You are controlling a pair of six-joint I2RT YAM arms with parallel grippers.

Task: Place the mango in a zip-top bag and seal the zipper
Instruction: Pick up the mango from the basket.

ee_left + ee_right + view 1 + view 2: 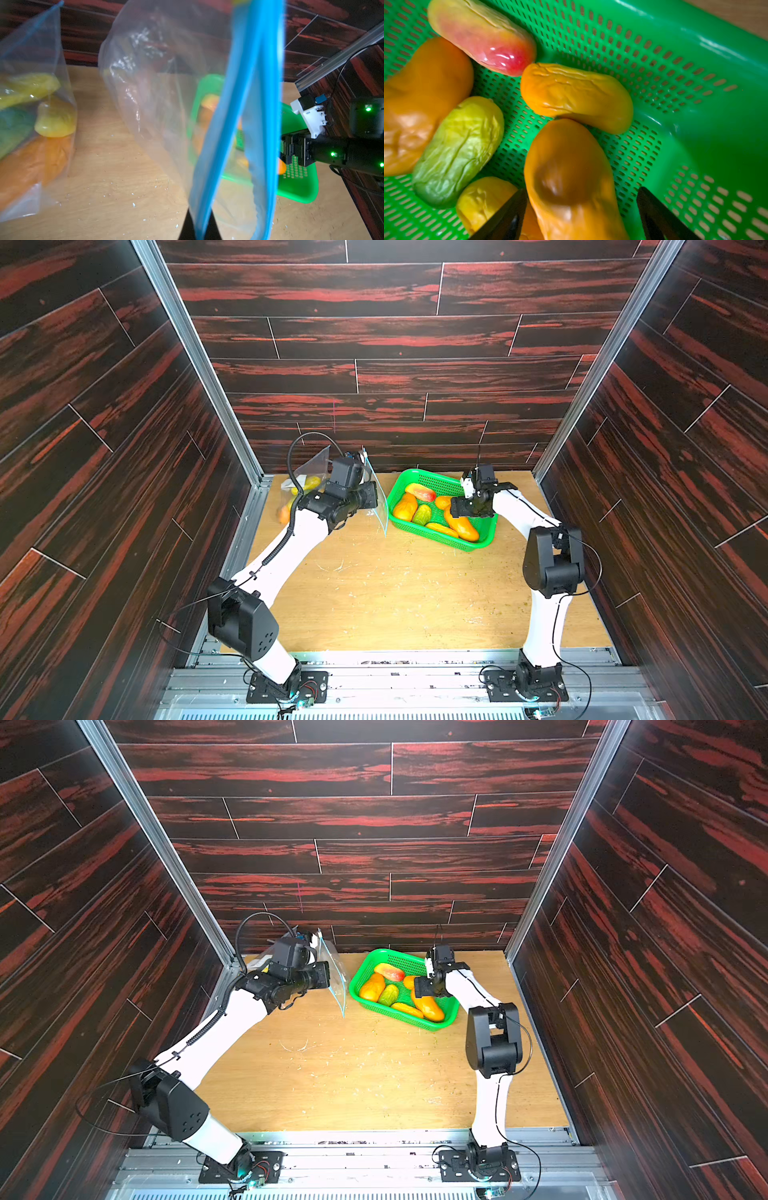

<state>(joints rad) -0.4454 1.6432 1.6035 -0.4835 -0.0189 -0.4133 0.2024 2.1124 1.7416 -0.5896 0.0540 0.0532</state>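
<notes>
My left gripper [198, 227] is shut on the blue zipper strip of a clear zip-top bag [239, 124]. The bag hangs raised at the back, left of the basket, in both top views [376, 497] [336, 979], and its mouth gapes in a loop. Inside the green basket [716, 62], my right gripper [581, 209] stands open. Its fingers [508, 216] straddle one end of a large orange mango [566, 166], with a gap showing on one side. That mango [465, 529] lies at the basket's near right.
Several other mangoes lie in the basket [486, 540]: red-yellow [483, 35], orange [575, 95], green [458, 149] and yellow [483, 199]. A filled clear bag [300, 485] [37, 116] sits in the back left corner. Dark walls close in three sides.
</notes>
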